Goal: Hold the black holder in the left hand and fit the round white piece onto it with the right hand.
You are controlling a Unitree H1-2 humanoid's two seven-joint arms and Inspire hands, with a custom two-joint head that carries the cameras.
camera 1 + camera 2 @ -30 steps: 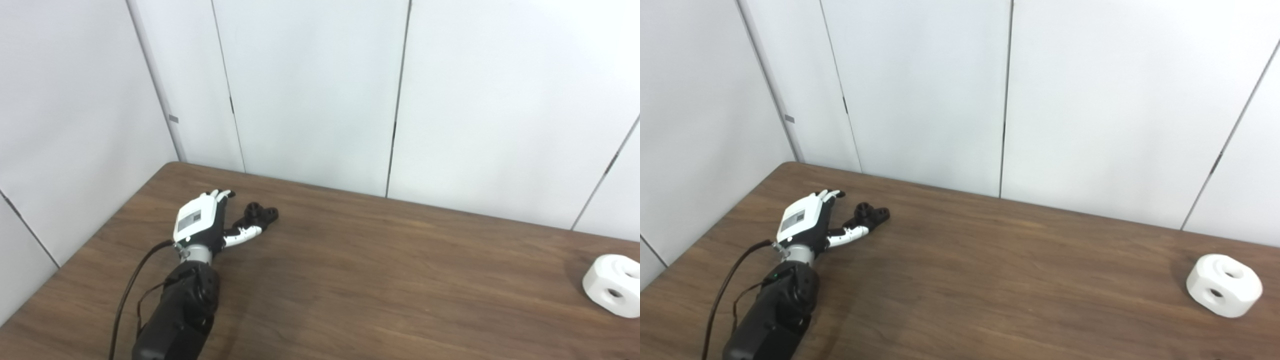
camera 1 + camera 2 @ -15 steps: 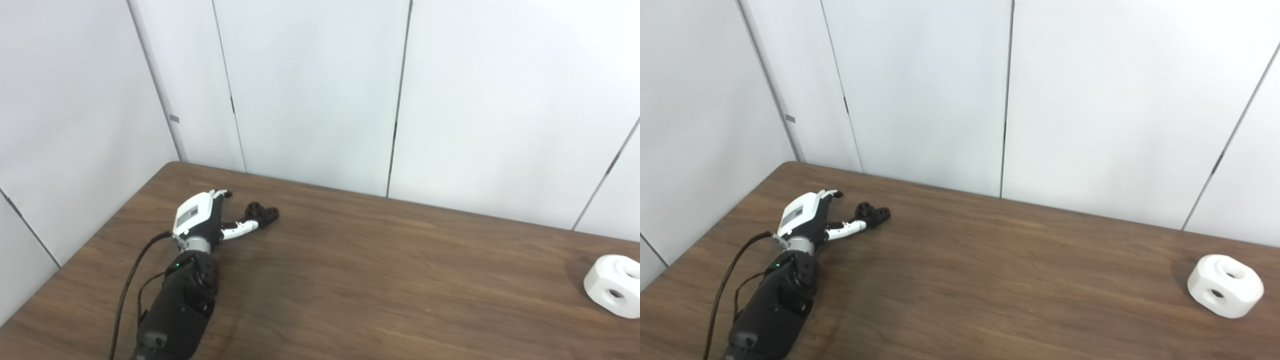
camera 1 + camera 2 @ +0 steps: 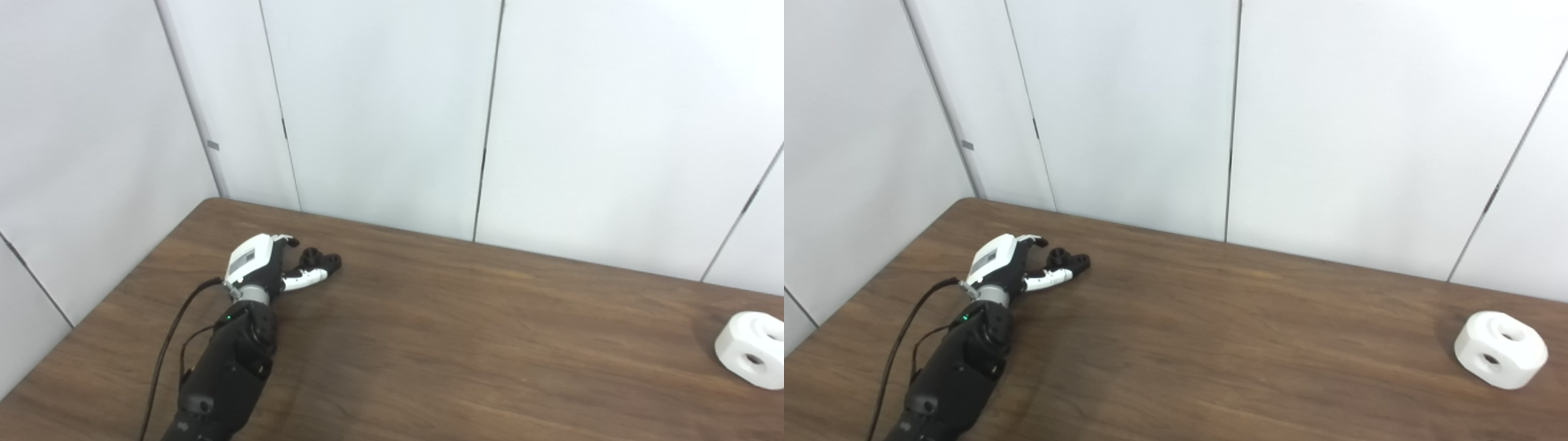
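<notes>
At table's far left, black holder point(image 3: 321, 261) between open left hand's point(image 3: 260, 264) fingers

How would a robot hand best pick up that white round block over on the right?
Probably from above, fingers and thumb across the curved outer sides of the round white piece. It lies flat on the table with open space all round; its holes look too small for fingers.

Left hand point(image 3: 257, 266): white back plate with grey rectangular label, black-and-white fingers, silver wrist ring; glossy black forearm point(image 3: 226, 367) with green indicator light; thin black cable point(image 3: 168, 340) alongside.
</notes>
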